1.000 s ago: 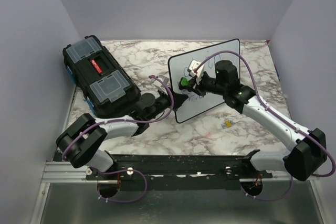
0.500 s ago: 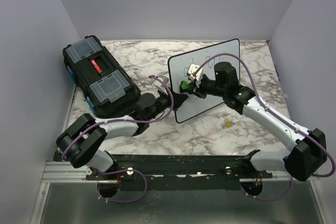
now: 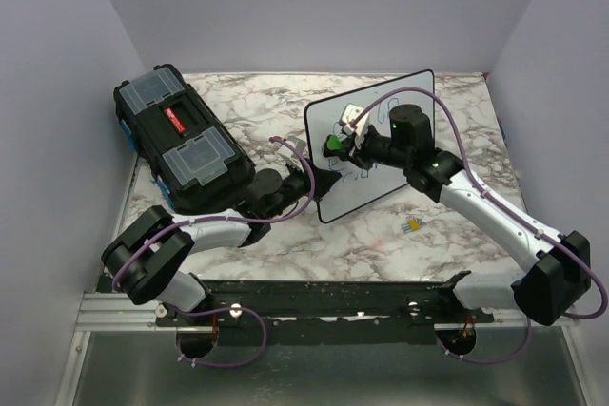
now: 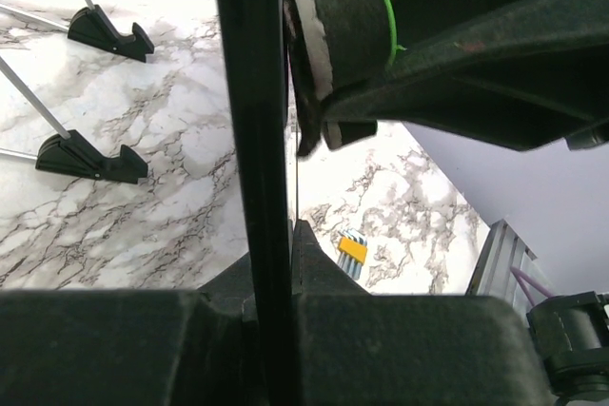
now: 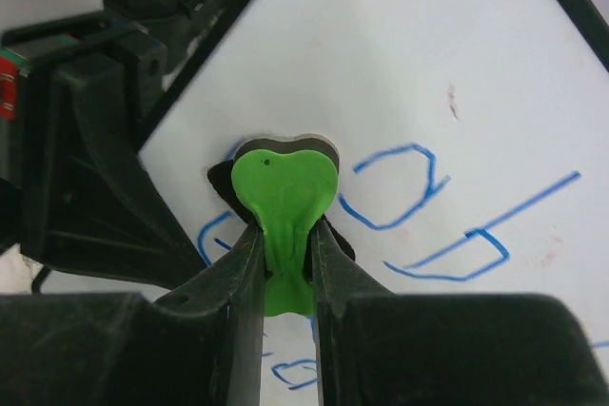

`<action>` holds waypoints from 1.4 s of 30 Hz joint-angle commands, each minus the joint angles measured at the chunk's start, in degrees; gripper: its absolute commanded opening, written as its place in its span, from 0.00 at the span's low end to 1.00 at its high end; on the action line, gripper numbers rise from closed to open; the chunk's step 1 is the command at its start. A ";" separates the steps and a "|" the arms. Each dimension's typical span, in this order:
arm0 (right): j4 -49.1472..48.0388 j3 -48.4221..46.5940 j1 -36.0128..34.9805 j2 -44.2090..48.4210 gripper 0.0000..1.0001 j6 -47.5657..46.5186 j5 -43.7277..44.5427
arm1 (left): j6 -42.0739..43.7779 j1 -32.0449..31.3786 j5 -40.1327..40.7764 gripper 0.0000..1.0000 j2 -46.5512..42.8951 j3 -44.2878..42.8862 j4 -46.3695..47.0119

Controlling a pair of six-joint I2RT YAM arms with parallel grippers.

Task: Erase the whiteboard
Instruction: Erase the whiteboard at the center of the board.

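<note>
Top external view, near to far. Low in the frame, past the arm bases, marble table (image 3: 285,246) with a small yellow-and-blue object (image 3: 411,225) right of centre, near the board's lower edge but not touching it.

At centre, the whiteboard (image 3: 360,199), standing at a tilt and steadied at its left edge by the left gripper (image 3: 306,183), clenched on the black frame. Borne out in the left wrist view, with the frame edge (image 4: 252,140) pinched between the jaws.

Higher on the board, the right gripper (image 3: 343,145), clamped on a green-handled eraser (image 3: 332,147), with the pad apparently against the white face at the board's upper left. In the right wrist view, blue handwriting (image 5: 419,211) to the right of the eraser (image 5: 284,187), more at its lower left, some of it already wiped.

Judged mid-task, with wiping begun and plenty of ink left. For a clean job: lay the pad flat, sweep right and down over the blue loops in overlapping passes, press gently enough to spare the left hold, and avoid levering the board off its feet (image 4: 90,161).

Room to move: open board to the right and toward the lower corner, little to the eraser's left, frame and left gripper close by. Black toolbox (image 3: 181,140) at upper left, apart from the board. Beyond, marble up to the back wall.
</note>
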State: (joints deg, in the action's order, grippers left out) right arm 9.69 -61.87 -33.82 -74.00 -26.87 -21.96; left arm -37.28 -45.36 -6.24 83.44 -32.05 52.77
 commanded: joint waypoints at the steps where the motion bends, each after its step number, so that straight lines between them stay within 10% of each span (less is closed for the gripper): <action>1: 0.80 -1.87 -2.78 -1.30 0.01 -1.19 -2.26 | 1.16 -0.93 -2.64 0.00 -2.23 -1.78 5.98; 19: 14.73 0.69 -6.45 1.48 0.01 -19.39 12.27 | 0.98 -0.90 -2.60 0.00 -2.93 -2.76 3.50; 42: 3.87 -3.72 -16.81 -3.31 0.01 -17.36 33.43 | 1.42 -0.84 -3.56 0.00 -3.41 -3.44 1.10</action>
State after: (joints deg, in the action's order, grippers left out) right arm 19.07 -69.65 -50.04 -78.30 -43.07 2.61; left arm -39.51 -44.97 -6.04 83.05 -33.12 49.89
